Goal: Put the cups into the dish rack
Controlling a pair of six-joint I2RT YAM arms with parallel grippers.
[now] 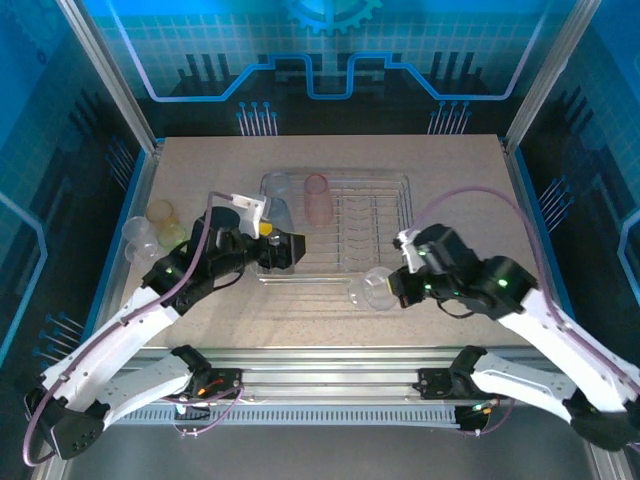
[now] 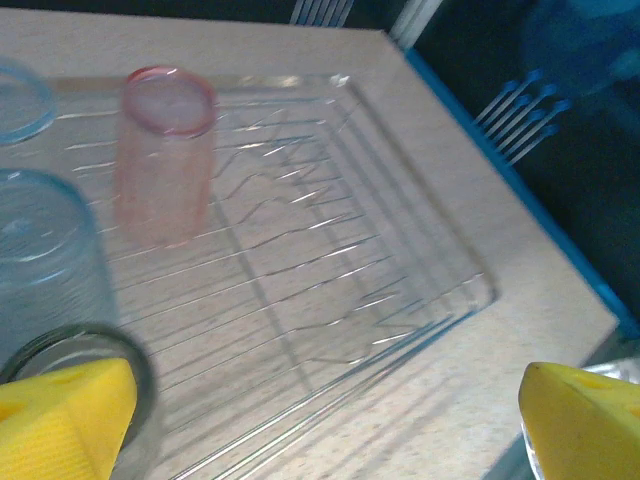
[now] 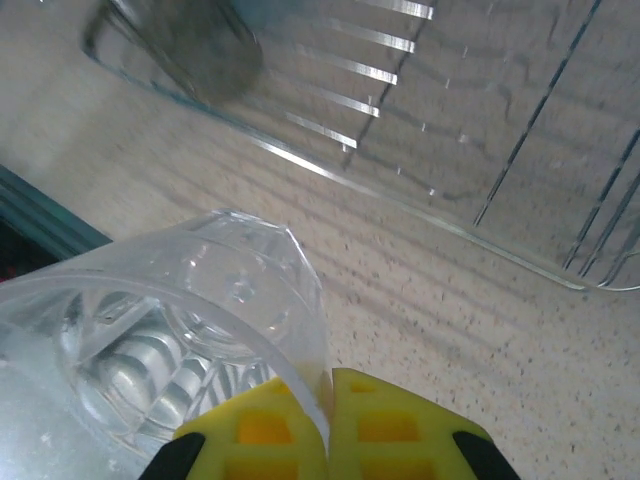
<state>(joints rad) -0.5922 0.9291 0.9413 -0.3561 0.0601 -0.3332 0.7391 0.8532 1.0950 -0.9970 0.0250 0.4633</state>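
Observation:
The wire dish rack (image 1: 380, 215) lies mid-table. A pink cup (image 1: 317, 197) and a pale blue cup (image 1: 279, 200) stand mouth-down in its left part. My left gripper (image 1: 283, 248) hovers open over the rack's front left corner, nothing between its yellow fingertips (image 2: 60, 415). From the left wrist I see the pink cup (image 2: 165, 150), a pale blue cup (image 2: 40, 250) and a grey cup rim (image 2: 135, 365). My right gripper (image 1: 396, 285) is shut on the rim of a clear cup (image 1: 370, 290), just in front of the rack. Its pads (image 3: 255, 430) pinch the clear cup's (image 3: 180, 320) wall.
Three loose cups, amber (image 1: 160, 213), clear (image 1: 139, 236) and yellow-green (image 1: 176, 235), stand at the table's left edge. A smoky grey cup (image 3: 190, 40) sits at the rack's (image 3: 450, 150) near corner. The rack's right half holds bare prongs (image 2: 350, 260).

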